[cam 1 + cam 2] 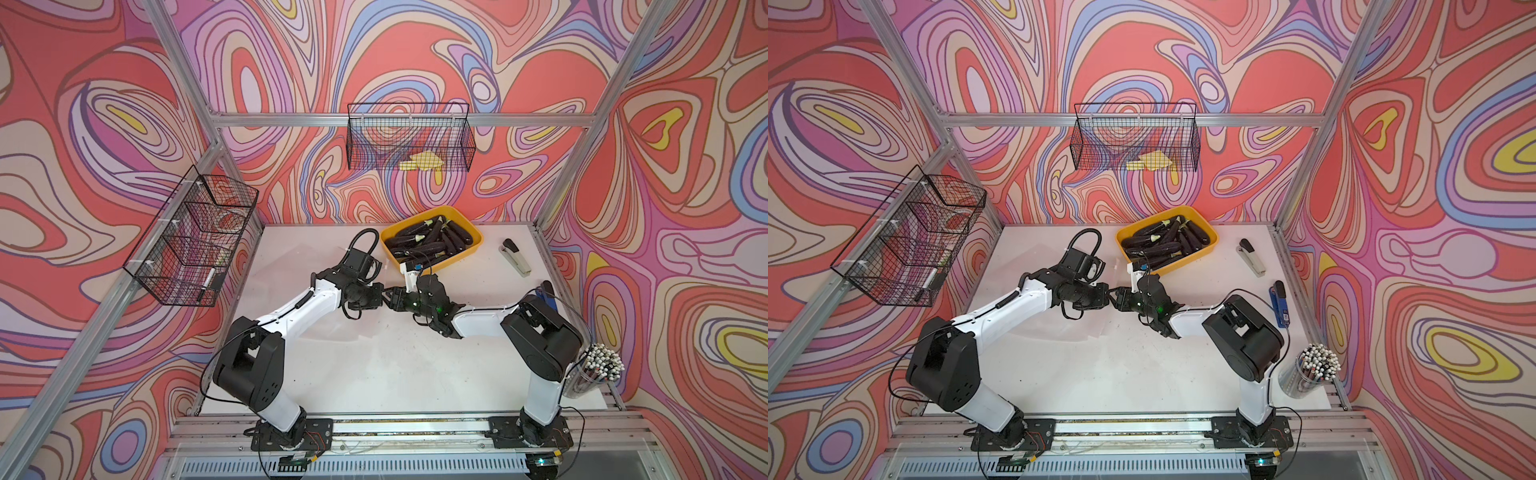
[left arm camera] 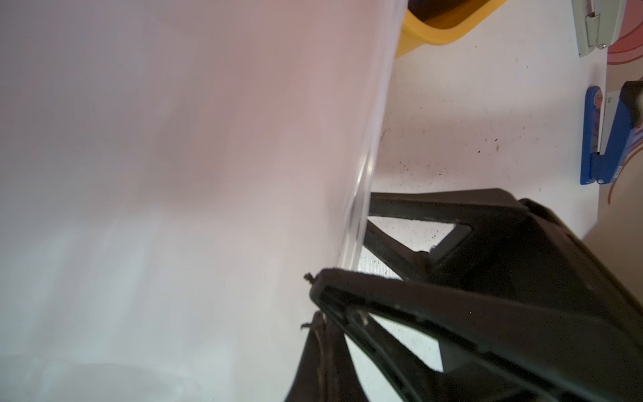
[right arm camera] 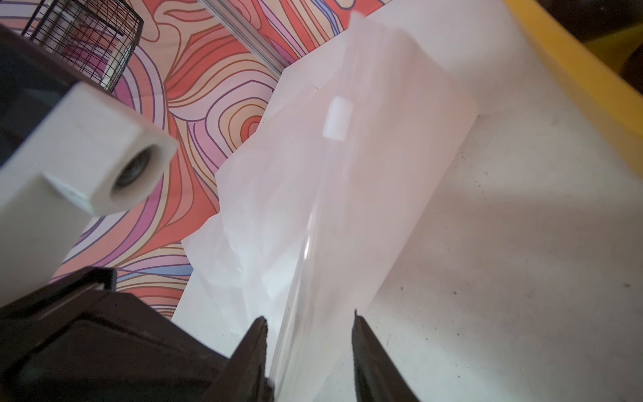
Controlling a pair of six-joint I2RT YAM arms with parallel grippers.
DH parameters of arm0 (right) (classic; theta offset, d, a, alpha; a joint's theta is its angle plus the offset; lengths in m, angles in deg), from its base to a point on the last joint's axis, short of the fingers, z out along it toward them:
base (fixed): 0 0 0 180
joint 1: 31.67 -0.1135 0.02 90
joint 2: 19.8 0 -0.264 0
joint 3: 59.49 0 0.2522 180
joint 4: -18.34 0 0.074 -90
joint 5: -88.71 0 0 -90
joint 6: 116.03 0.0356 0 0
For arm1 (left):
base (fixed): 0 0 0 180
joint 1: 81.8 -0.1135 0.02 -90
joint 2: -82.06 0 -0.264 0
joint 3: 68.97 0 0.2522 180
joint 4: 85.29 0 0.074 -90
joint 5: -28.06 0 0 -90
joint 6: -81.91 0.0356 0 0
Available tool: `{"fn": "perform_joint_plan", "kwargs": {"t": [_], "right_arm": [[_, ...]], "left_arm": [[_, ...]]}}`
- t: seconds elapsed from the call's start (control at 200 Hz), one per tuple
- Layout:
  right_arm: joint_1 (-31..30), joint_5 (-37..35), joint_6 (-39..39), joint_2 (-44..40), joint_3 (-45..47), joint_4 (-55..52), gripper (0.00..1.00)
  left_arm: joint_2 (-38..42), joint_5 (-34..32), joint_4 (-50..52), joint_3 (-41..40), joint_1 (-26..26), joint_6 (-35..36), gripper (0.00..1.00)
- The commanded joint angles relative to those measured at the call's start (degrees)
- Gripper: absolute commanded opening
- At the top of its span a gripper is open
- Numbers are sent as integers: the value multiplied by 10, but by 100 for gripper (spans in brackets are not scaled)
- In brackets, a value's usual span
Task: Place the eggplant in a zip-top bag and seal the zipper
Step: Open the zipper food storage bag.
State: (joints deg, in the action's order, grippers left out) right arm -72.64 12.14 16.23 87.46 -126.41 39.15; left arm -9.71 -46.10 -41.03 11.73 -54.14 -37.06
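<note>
my left gripper [image 2: 318, 325] is clamped tight on the zip-top bag [image 3: 348, 209], holding it up on edge over the table [image 1: 353, 374], and my right gripper [image 3: 309, 318] has its two fingers spread, with the bag's zipper strip [image 3: 306, 250] running between them. the white slider [image 3: 337, 118] sits well along the strip from them. the eggplants [image 1: 428, 241] lie piled in the yellow tray [image 1: 453, 257] just beyond.

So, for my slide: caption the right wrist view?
Right end effector, fingers apart, straddles the zipper edge of the zip-top bag; white slider farther along.
</note>
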Motion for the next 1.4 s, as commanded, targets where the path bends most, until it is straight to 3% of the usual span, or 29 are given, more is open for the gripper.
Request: {"fn": "perform_joint_plan", "kwargs": {"t": [0.0, 0.16, 0.3, 0.836, 1.017, 1.172, 1.237, 1.397], "right_arm": [[-5, 0, -5, -16, 11, 10, 47], [-9, -11, -2, -26, 22, 22, 48], [-9, -17, -7, -27, 20, 2, 36], [-10, -33, -20, -12, -12, -79, 27], [-12, -40, -24, -2, -39, -132, 28], [-17, -36, -25, 14, -77, -188, 43], [-17, -43, -21, 20, -80, -195, 44], [-17, -50, -19, 19, -74, -191, 27]], "left_arm": [[-11, -12, -2, -1, -2, -1, 0], [-14, -14, -3, -1, -3, 1, 0], [-15, -13, -7, -4, -3, -2, 0], [-6, -10, -15, -2, -3, -1, 0], [-7, -4, -17, -5, -2, -1, 0], [-8, 1, -19, -5, 1, -4, 0], [-7, 0, -19, -5, 1, -4, 0], [-3, -13, -16, -5, 1, 1, 0]]}}
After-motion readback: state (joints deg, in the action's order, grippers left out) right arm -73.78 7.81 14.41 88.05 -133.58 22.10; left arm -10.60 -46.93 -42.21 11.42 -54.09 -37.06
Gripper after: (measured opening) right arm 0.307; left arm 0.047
